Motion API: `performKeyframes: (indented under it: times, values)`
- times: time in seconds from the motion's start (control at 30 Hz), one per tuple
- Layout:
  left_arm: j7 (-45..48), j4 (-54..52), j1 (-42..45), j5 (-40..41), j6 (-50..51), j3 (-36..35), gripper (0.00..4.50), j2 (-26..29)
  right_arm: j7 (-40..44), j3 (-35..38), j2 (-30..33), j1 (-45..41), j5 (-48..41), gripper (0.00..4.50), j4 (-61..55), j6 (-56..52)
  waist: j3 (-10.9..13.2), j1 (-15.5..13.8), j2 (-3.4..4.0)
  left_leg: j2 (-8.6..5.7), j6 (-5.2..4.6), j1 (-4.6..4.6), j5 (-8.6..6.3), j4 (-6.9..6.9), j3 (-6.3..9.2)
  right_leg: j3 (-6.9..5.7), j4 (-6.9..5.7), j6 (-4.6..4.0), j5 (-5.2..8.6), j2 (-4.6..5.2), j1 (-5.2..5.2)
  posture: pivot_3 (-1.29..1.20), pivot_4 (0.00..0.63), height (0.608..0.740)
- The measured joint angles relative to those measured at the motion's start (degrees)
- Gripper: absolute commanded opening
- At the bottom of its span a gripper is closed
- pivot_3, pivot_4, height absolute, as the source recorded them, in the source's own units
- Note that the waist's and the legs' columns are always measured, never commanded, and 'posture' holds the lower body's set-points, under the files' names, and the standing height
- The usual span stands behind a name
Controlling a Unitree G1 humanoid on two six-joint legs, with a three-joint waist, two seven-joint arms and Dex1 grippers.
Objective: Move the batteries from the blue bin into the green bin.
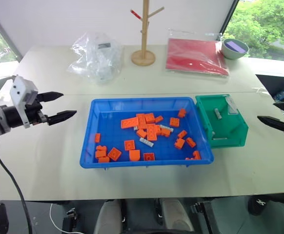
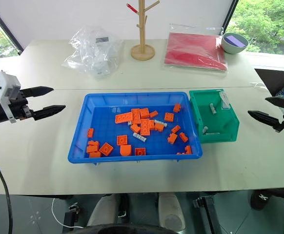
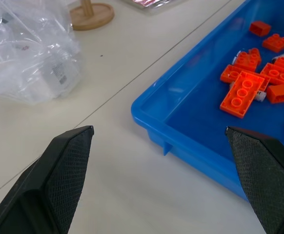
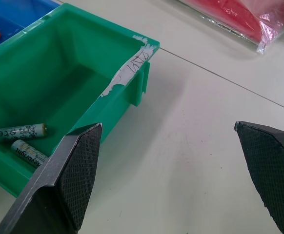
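Nearest in, the large shallow bright-blue plastic tray (image 2: pixel 83 131) sits mid-table, and two slim silver-grey batteries (image 2: pixel 139 137) lie tucked among a scatter of orange toy bricks (image 2: pixel 124 117), one with bricks pressed right against it. That's the hazard as I read it: broad black fingertips going in there could pinch a brick along with the cell, or nudge the round battery so it rolls away under the pile. Touching the tray's right end, the small deep green plastic bin (image 2: pixel 230 127) already holds a few batteries; a drop made too near its low cut-down front could bounce one out. The left gripper (image 2: pixel 44 101) hovers over bare table left of the tray, fingers spread and empty; the right gripper (image 2: pixel 273 110) hangs right of the green bin, likewise spread wide, nothing in it. The surface is a pale cream tabletop, two panels meeting at a seam. Farther back: a crumpled clear plastic bag (image 2: pixel 92 51), a wooden peg stand (image 2: pixel 142 29), a red sleeve in clear wrap (image 2: pixel 194 49), a grey-green bowl (image 2: pixel 233 42). Beyond, windows show green trees.
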State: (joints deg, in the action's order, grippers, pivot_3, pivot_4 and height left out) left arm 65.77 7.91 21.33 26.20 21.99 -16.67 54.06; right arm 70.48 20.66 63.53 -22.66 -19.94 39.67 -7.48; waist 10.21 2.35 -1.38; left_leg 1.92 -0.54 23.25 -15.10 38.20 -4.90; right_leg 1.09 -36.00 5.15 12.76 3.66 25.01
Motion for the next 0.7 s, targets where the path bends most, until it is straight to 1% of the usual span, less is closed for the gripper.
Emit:
performKeyframes:
  times: [0.27, 0.5, 0.7]
  values:
    - [-2.1, -0.2, 0.9, 0.8, 1.3, 0.0, 4.5, -0.2, 0.1, -0.3, 0.0, -1.7, 0.6, 4.46, 2.4, 1.3, 0.0, -0.1, 0.0, -0.01, 0.0, 0.0, 0.0, 0.01, 0.0, 0.0, 0.0, 0.01, 0.0, 0.0, -0.01, 0.0, 0.15, 0.736]
    - [-1.4, -0.4, 0.5, 1.4, 2.4, 0.0, 4.5, -0.2, 0.8, -1.3, -0.1, -3.0, 0.8, 4.46, 3.6, 1.5, 0.0, 0.1, 0.01, 0.0, 0.0, 0.0, 0.0, 0.0, 0.0, 0.01, -0.01, 0.02, -0.01, -0.01, 0.0, 0.0, 0.15, 0.736]
    - [-1.8, -3.4, 0.1, 1.9, 2.7, 0.1, 4.5, -0.4, 0.3, -2.7, 0.0, -5.9, 2.3, 4.46, 6.2, 2.5, 0.0, 0.1, 0.01, 0.0, 0.01, -0.01, 0.0, 0.0, -0.01, 0.01, -0.02, 0.01, -0.01, 0.0, 0.0, 0.0, 0.15, 0.736]
